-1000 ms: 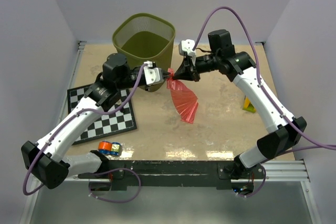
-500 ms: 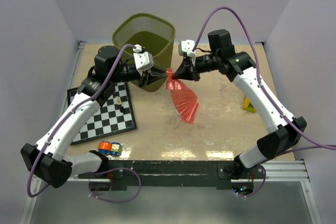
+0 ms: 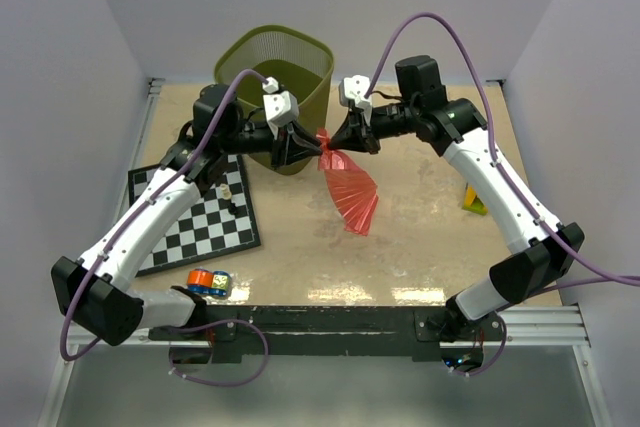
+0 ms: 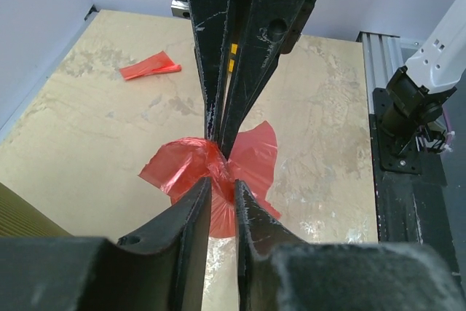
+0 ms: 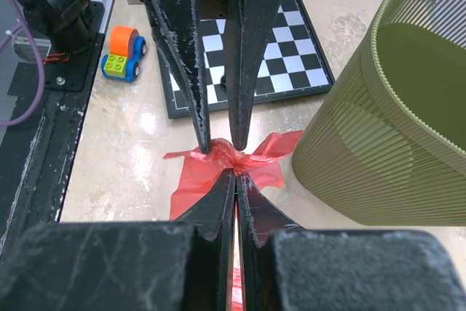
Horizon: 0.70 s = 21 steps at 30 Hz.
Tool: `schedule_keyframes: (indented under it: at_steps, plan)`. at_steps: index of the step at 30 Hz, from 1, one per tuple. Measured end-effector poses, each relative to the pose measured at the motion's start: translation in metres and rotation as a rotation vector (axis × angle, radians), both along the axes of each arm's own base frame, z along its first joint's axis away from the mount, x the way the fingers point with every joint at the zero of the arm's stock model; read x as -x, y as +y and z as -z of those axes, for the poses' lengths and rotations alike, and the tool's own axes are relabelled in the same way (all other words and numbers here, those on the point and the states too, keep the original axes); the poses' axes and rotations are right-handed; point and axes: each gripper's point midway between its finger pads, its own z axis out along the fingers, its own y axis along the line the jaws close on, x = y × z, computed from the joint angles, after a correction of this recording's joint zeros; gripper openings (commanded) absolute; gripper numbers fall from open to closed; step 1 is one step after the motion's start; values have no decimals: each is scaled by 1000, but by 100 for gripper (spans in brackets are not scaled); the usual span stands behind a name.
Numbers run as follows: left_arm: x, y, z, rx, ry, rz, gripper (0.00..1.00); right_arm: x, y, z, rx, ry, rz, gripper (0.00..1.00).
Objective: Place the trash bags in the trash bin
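A red trash bag point(image 3: 352, 197) hangs fanned out above the table, right of the olive-green mesh trash bin point(image 3: 300, 112). My right gripper point(image 3: 337, 143) is shut on the bag's bunched top point(image 5: 251, 159), jaws pressed together point(image 5: 237, 174). From the opposite side my left gripper point(image 3: 314, 143) meets it tip to tip. It is open by a narrow gap point(image 4: 222, 183), and its fingertips point(image 5: 200, 132) straddle the same bunch point(image 4: 211, 158). A second trash bag, a small flat red strip point(image 4: 149, 69), lies on the table farther off. The bin point(image 5: 386, 129) stands just beside the held bag.
A checkerboard point(image 3: 200, 212) lies at the left with a small piece on it. An orange, green and blue toy car point(image 3: 208, 282) sits near the front edge point(image 5: 122, 52). A yellow-green block point(image 3: 473, 199) lies by the right arm.
My left gripper turned in place at the bag's bunched top, and its jaws parted slightly. The right gripper and the bag stayed put.
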Motion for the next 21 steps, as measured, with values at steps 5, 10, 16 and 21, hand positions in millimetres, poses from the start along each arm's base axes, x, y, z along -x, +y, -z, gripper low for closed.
schedule_keyframes:
  at_steps: [5, 10, 16, 21]
  plan:
    - [-1, -2, 0, 5, 7, 3, 6, 0, 0, 0, 1, 0, -1, 6]
    - [-2, -2, 1, 7, 9, 5, 0, 0, 0, 0, 3, -1, 3, 6]
    - [2, -3, 0, 9, 17, 29, 0, -1, 0, 1, 4, -1, 6, 8]
    - [4, 0, 0, 6, 30, 42, 0, -3, -2, -1, 5, 11, 31, 8]
